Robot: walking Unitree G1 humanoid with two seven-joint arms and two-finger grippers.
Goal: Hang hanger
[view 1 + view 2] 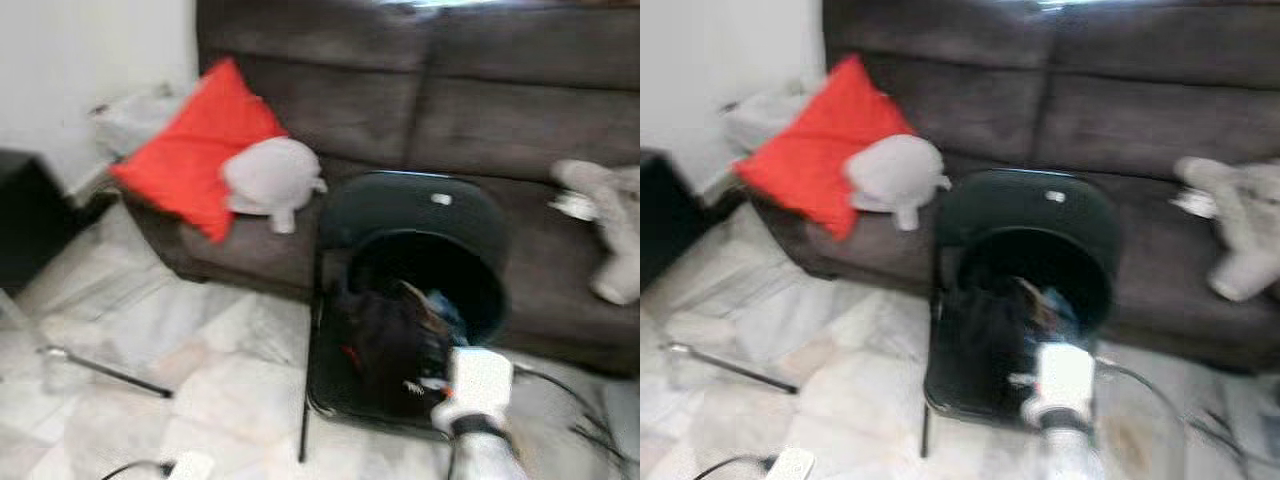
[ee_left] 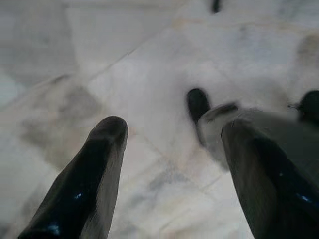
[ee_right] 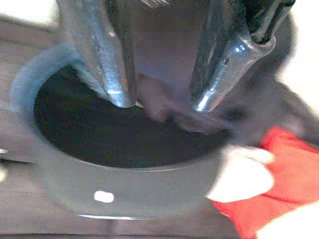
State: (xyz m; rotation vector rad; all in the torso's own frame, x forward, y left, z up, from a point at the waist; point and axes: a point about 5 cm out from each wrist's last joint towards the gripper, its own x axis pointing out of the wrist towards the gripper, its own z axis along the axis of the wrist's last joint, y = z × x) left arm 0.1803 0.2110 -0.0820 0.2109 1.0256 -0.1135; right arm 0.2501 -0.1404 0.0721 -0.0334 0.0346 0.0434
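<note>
1. Dark brown sofa [image 1: 480, 120] across the back of the scene, standing on a pale marble floor [image 1: 200, 380].
2. Dark round tub [image 1: 420, 200] tipped on its side on the seat of a black folding chair in front of the sofa, mouth facing out over the floor.
3. Red cushion [image 1: 195, 145] at the sofa's left end, a grey soft toy [image 1: 270, 180] leaning against it; a second pale toy [image 1: 610, 230] near the right end.
4. Heap of dark clothes [image 1: 385, 345] spilling from the tub's mouth onto the seat of the black folding chair.
5. Leg of a metal stand resting on the floor well to the left, apart from the tub.
6. Right gripper [image 3: 159, 104] poised at the tub's mouth, just above the clothes, fingers spread with nothing clamped between them.
7. Left gripper [image 2: 174, 134] hanging over bare floor, fingers wide apart and empty.
8. Hanger: not to be made out with certainty through the blur; most likely buried among the clothes at the tub's mouth.
9. Step in hand, by judgement: the search and pick-up, not yet the hanging.
10. Next move, by judgement: lower the right gripper into the heap, find the hanger's hook or bar, close on that rather than on cloth, then lift clear.
</note>
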